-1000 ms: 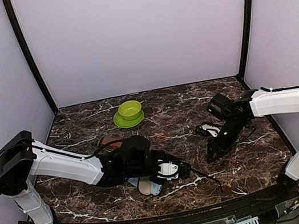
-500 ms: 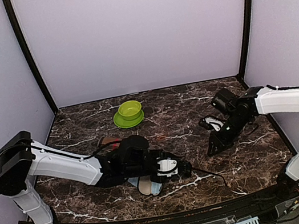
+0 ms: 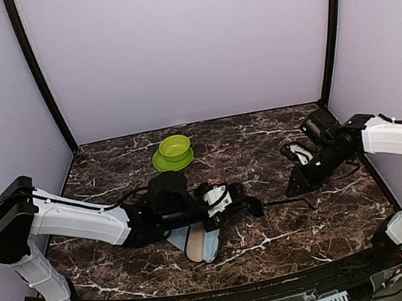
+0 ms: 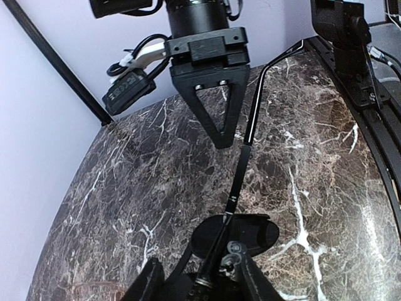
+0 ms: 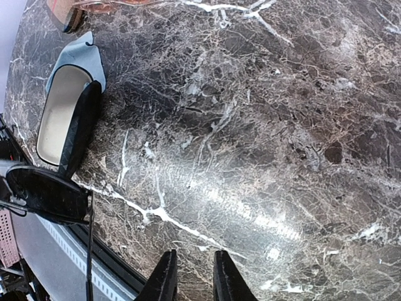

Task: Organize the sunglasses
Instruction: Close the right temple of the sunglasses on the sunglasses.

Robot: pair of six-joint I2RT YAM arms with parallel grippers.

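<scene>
My left gripper [image 3: 239, 208] is shut on the black wire-frame sunglasses [image 3: 254, 205] and holds them above the table, one thin temple arm sticking out to the right. In the left wrist view [image 4: 203, 276] a dark lens [image 4: 250, 235] sits just past the fingers and the temple arm runs up towards my right gripper [image 4: 220, 135]. My right gripper [image 3: 295, 188] is slightly open and empty, just beyond the temple arm's tip. The right wrist view [image 5: 191, 276] shows the lens [image 5: 44, 194] at the left edge. A reddish-brown pair [image 5: 106, 5] peeks in at the top.
An open case with beige lining and a pale blue flap [image 3: 197, 245] lies under my left wrist and shows in the right wrist view [image 5: 59, 113]. A green bowl on a green plate [image 3: 175, 149] stands at the back centre. The table's front edge [image 5: 113, 263] is near.
My left gripper has carried the black sunglasses up and away from the front edge, the temple arm swinging to point right. My right gripper has drawn back to the right.
</scene>
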